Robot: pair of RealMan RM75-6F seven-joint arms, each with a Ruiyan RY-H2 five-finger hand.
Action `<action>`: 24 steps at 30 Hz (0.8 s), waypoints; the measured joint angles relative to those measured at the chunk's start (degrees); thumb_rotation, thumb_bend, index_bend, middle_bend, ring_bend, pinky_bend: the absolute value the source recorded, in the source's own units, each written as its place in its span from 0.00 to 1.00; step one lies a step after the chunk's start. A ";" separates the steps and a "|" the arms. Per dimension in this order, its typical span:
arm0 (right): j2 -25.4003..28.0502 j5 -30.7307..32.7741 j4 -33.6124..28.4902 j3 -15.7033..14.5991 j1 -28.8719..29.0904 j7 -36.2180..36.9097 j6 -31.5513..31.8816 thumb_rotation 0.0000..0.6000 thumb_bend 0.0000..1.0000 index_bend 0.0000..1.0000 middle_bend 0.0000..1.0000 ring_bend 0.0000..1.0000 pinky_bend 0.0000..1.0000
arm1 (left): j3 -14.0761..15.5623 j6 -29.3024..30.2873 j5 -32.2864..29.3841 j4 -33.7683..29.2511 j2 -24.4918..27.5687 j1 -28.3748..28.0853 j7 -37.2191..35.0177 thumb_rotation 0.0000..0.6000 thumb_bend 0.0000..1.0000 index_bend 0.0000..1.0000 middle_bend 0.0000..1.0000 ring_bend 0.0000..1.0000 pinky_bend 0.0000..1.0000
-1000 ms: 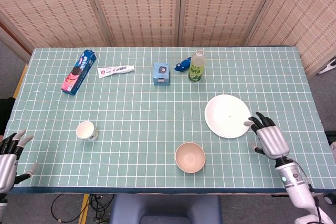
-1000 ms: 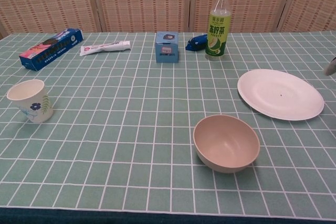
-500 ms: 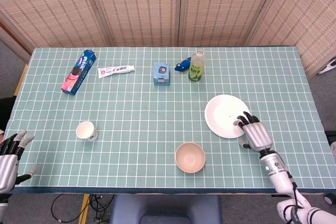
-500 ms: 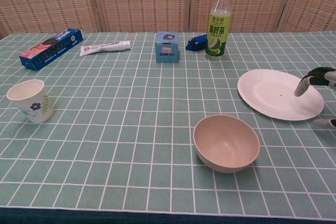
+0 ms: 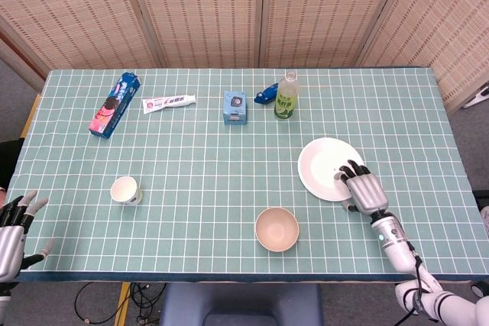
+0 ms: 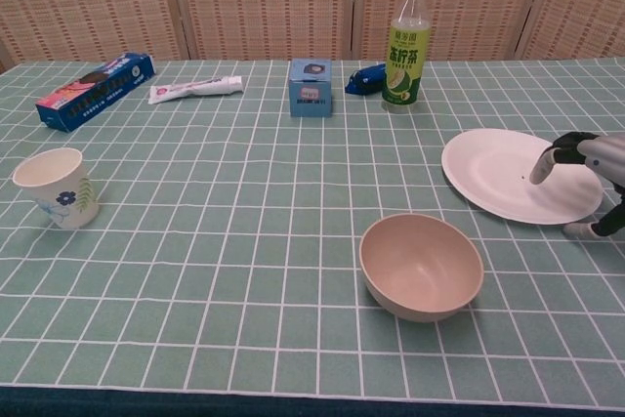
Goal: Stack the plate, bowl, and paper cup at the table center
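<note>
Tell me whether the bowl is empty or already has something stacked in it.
Empty: the bowl sits upright, its bare inside visible.

Glossy white plate [image 5: 330,167]; matt beige bowl [image 5: 276,228]; checked tablecloth [image 5: 214,181].

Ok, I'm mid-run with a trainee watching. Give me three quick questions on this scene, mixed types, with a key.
1. True or false: the cup already sits in the bowl.
2. Which hand is at the plate? A) left B) right C) neither
3. Fill in: the bottle stands at the table's ____ edge, beside a blue packet.

Key:
1. False; they stand apart, cup upright at the left.
2. B; the right hand reaches over the plate's near rim, while the left hand hangs off the table's left corner.
3. Far.
</note>
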 measured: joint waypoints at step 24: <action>-3.21 -1.23 3.76 -0.04 3.60 4.15 0.16 1.00 0.39 0.44 0.28 0.09 0.20 | -0.09 -0.45 -0.10 0.76 -0.30 -0.06 -0.61 1.00 0.26 0.16 0.07 0.07 0.10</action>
